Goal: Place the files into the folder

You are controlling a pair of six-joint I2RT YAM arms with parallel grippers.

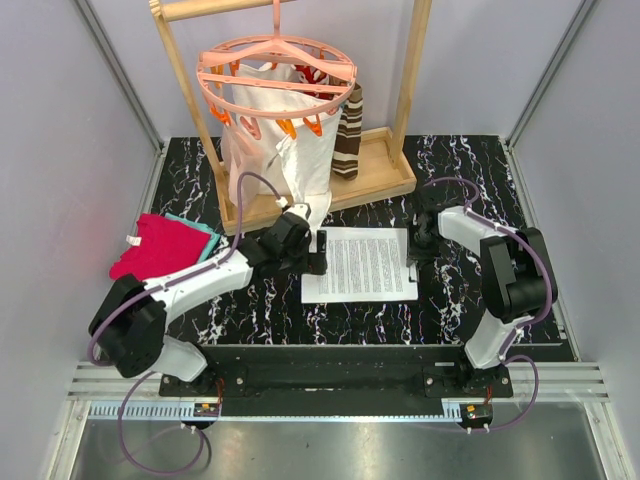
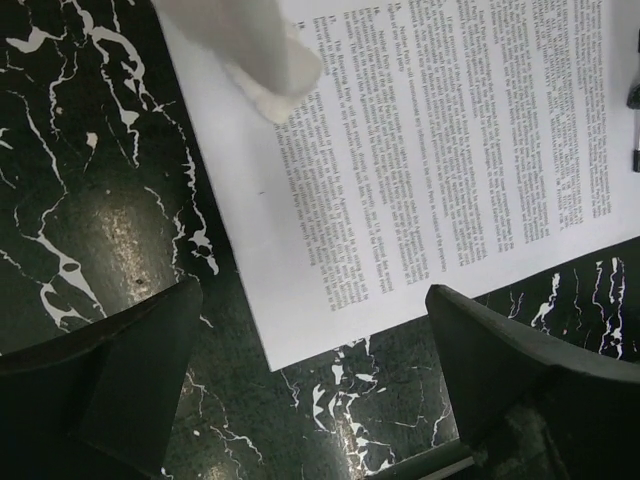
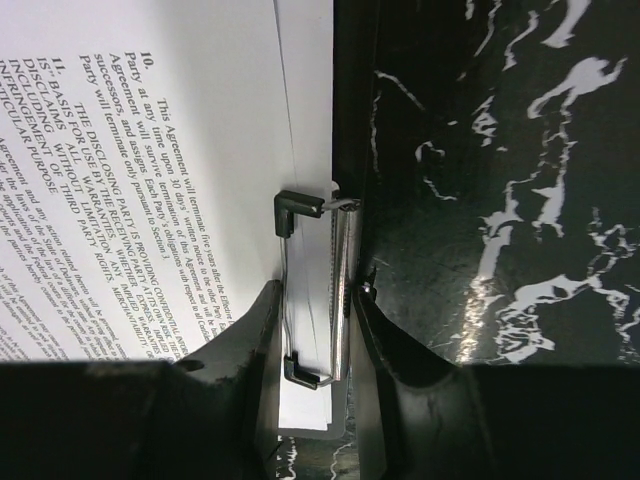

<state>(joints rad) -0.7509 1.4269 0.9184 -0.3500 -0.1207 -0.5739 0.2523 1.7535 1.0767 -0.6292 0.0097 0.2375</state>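
Files [image 1: 360,265], a small stack of white sheets dense with black print, lie flat in the middle of the black marbled counter [image 1: 250,310]. The right wrist view shows a plain black strip of the folder [image 3: 355,120] along the stack's right edge. Whether the sheets sit inside it cannot be told. A wire clip [image 3: 315,290] with black tips stands on that edge. The right hand [image 3: 315,295] is clenched on the clip, one finger pressed against each side. The left hand [image 2: 312,300] is released and spread wide, hovering low over the sheets' left corner and holding nothing. A blurred white cloth end [image 2: 255,50] crosses the top of the page there. Behind stands a wooden rack [image 1: 400,170] with a pink clip hanger [image 1: 275,75] and a white cloth bag [image 1: 265,140]. Red-and-teal folded cloths [image 1: 160,245] lie to the left.
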